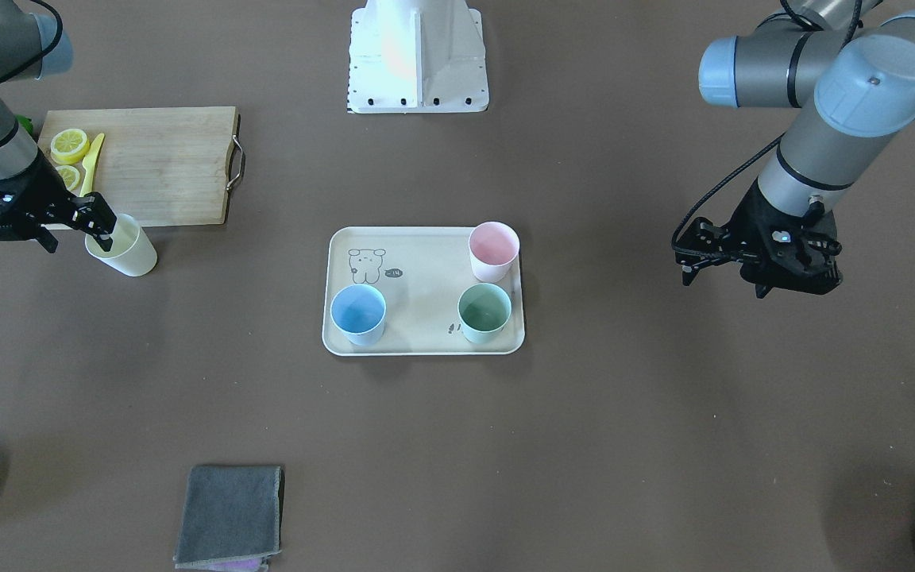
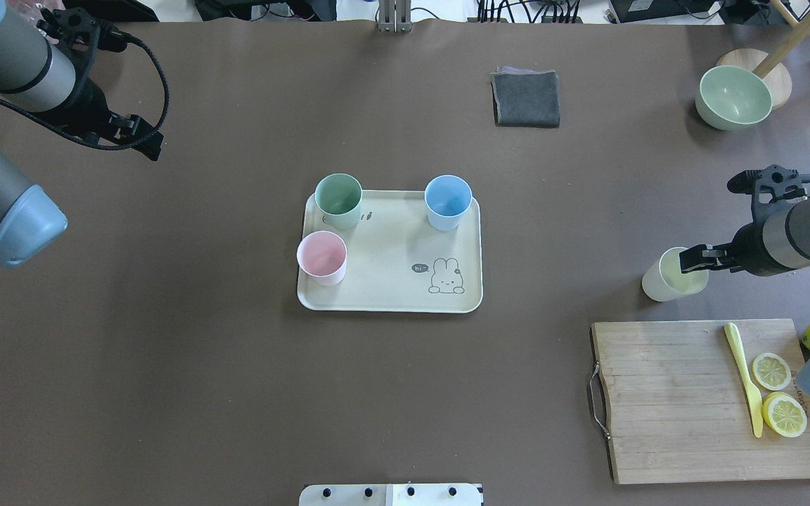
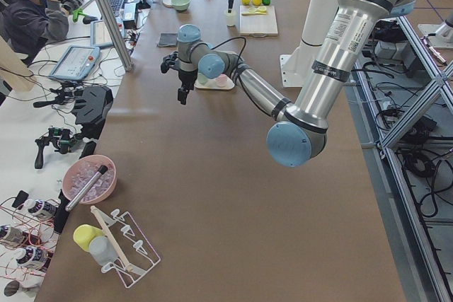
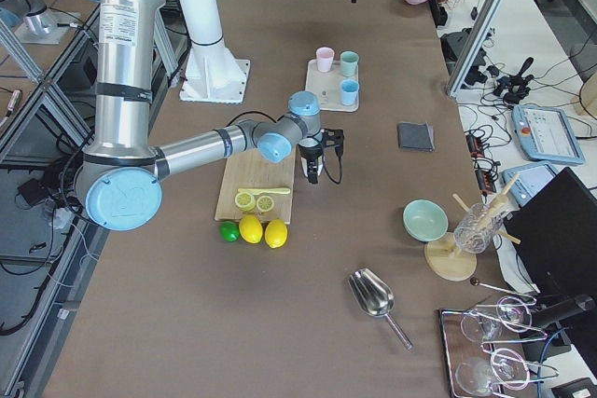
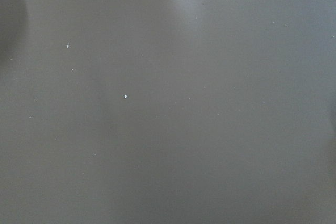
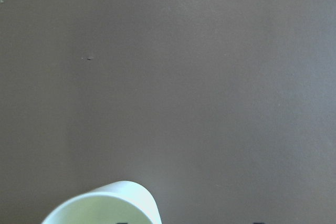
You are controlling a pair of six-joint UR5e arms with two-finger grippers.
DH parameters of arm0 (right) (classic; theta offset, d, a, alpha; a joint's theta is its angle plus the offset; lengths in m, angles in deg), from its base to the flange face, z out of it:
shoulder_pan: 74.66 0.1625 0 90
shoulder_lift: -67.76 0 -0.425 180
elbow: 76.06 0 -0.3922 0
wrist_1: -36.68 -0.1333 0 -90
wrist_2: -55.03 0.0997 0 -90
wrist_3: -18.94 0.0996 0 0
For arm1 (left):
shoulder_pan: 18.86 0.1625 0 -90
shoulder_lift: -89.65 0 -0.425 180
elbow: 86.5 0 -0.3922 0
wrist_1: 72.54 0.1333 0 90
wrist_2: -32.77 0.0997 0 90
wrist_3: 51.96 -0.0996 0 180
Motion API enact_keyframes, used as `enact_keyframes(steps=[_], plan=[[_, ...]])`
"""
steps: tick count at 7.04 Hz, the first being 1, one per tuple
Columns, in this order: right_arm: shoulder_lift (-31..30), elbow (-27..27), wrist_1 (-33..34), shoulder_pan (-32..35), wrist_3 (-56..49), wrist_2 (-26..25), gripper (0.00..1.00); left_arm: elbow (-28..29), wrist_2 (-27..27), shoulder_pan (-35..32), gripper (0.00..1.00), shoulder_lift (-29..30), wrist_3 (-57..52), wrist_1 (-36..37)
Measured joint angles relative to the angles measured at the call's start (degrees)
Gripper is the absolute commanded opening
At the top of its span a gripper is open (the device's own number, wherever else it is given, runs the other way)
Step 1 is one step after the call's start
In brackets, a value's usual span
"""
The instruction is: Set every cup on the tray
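Table seen from across and from above. The cream tray (image 1: 426, 298) lay flat near the middle of the table, with three cups standing upright on it. The pink cup (image 1: 493, 250) and the green cup (image 1: 484, 312) stood at one short end. The blue cup (image 1: 358, 314) stood in a corner at the other end, beside the printed rabbit. None of the three touched another.

The white cup (image 1: 122, 246) stood on the bare table well apart from the tray, just off the edge of the wooden cutting board (image 1: 160, 163). The right gripper (image 1: 102, 228) was at this cup's rim. One finger hung over the cup's mouth and the other was outside the wall, so the fingers appeared spread and straddling the rim rather than pressed on it. The right wrist view showed only the cup's rim at the bottom edge, with brown table beyond it.

The left gripper (image 1: 688, 258) hung over bare table on the far side of the tray, well apart from every cup. Its fingers were wide apart, and the left wrist view showed only the table surface.

Lemon slices (image 2: 778, 393) and a yellow knife (image 2: 744, 376) lay on the board. A folded grey cloth (image 1: 229, 515) lay on the table, well apart from the tray.
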State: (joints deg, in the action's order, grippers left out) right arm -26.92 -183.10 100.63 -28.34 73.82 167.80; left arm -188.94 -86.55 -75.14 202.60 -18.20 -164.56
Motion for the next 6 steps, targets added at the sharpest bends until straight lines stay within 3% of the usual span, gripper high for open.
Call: enact_keyframes(steps=[4,6], plan=[[2.1,-1.2,0.1,-1.5,3.4,-0.7,0.0,0.0,0.0,0.0,0.98,0.0,0.1,0.0],[6.8,-2.3,1.0,-2.4,9.7,-0.4,0.0,0.0,0.0,0.1,0.98,0.0,0.2,0.0]])
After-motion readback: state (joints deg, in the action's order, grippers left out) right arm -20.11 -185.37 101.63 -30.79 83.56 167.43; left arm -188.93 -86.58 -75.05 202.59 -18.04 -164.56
